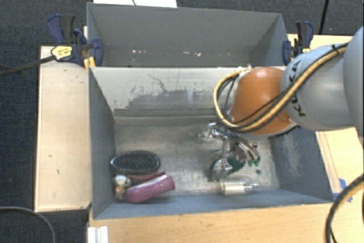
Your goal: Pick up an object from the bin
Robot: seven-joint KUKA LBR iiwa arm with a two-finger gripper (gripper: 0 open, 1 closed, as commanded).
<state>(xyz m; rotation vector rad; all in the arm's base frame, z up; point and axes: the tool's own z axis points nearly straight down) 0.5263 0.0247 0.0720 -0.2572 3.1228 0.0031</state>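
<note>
My gripper (232,152) reaches down below the orange wrist cover into the front right part of the bin. Right under it lies a small dark green thing (222,167) on the floor, touching or nearly touching the gripper's lower end. A clear, pale tube-like thing (236,186) lies just in front of it, along the bin's front wall.
At the front left lie a black oval brush (135,163), a mauve bottle-like thing (151,189) and a small light-coloured piece (120,182). The arm and its cables come in from the right, over the bin's right wall.
</note>
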